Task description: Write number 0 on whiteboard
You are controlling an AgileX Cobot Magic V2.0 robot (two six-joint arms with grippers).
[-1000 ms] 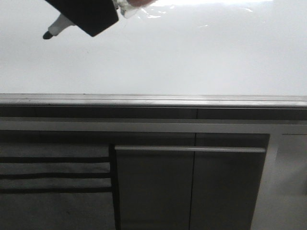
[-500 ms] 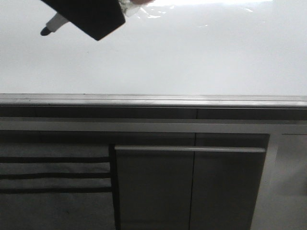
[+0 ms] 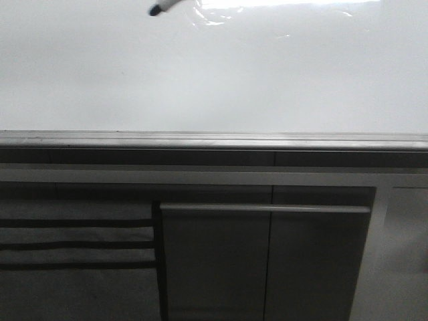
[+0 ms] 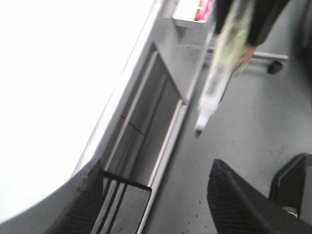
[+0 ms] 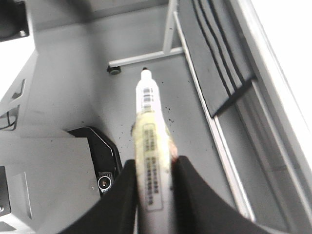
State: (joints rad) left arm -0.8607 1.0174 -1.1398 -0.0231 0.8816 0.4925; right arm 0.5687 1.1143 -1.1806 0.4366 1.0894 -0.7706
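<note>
Glossy white whiteboard (image 3: 221,80) with a grey metal edge rail fills the upper front view, its face bare of any marker loop. Only the dark tip of a white-barrelled marker pen (image 3: 159,9) shows at the top edge, in front of the board. On the right wrist view, the right hand (image 5: 152,187) is clamped on that pen (image 5: 148,126). The left hand (image 4: 161,195) has its jaws spread with nothing between them.

The marker (image 3: 162,8) tip hangs in front of the whiteboard (image 3: 214,80), cabinet panels (image 3: 264,261) beyond its edge rail (image 3: 214,139).
</note>
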